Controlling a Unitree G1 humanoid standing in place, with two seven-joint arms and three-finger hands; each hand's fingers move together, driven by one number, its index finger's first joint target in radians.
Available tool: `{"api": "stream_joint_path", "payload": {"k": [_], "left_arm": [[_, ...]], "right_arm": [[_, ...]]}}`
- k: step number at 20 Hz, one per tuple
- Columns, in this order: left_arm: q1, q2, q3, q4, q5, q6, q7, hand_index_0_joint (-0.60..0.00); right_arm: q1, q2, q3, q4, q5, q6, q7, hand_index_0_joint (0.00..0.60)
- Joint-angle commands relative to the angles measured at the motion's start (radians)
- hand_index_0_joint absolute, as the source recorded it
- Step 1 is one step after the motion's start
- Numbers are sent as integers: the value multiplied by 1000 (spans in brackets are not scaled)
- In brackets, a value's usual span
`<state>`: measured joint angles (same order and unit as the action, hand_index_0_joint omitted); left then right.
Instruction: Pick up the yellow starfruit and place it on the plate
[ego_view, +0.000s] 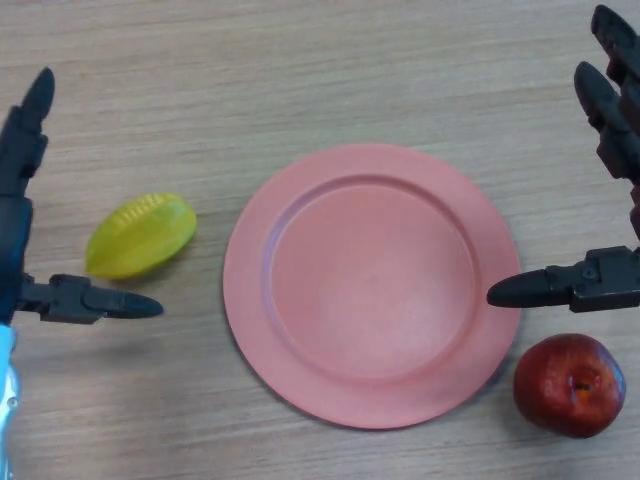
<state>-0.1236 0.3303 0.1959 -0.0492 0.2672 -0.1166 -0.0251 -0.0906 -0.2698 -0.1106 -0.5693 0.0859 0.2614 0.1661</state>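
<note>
While the yellow starfruit (141, 235) lies on the wooden table (320, 70) just left of the pink plate (370, 285), I see my left hand (30, 230) beside it, fingers spread and apart. My right hand (600, 200) hangs open too, above a red apple (570, 385).

The setting reads as a lab or test bench more than a home. A bare wood-grain table (330, 60) fills the whole view, with no cloth, cutlery or kitchen clutter on it. The few things laid out look staged: a plain pink plate (250, 290) in the middle, a glossy yellow starfruit (140, 236) to its left and a red apple (570, 385) at its lower right, each set apart. What room surrounds the table cannot be told.
</note>
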Motion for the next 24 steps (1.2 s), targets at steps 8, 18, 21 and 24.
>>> {"api": "stream_joint_path", "payload": {"k": [8, 18, 21, 24], "left_arm": [[-160, 54, -40, 274, 5, -254, 157, 0], [-251, 69, -97, 518, 130, -343, 256, -600], [-223, 71, -80, 454, 172, -336, 268, -600], [-186, 74, -62, 318, 173, -303, 243, -600]], "right_arm": [[-27, -18, -47, -77, 36, -76, -16, 0], [-26, -26, -55, -57, -10, -112, 4, 0], [-24, -26, -56, -62, -2, -108, 2, 0], [-18, -27, -58, -72, -10, -101, 7, 0]]}}
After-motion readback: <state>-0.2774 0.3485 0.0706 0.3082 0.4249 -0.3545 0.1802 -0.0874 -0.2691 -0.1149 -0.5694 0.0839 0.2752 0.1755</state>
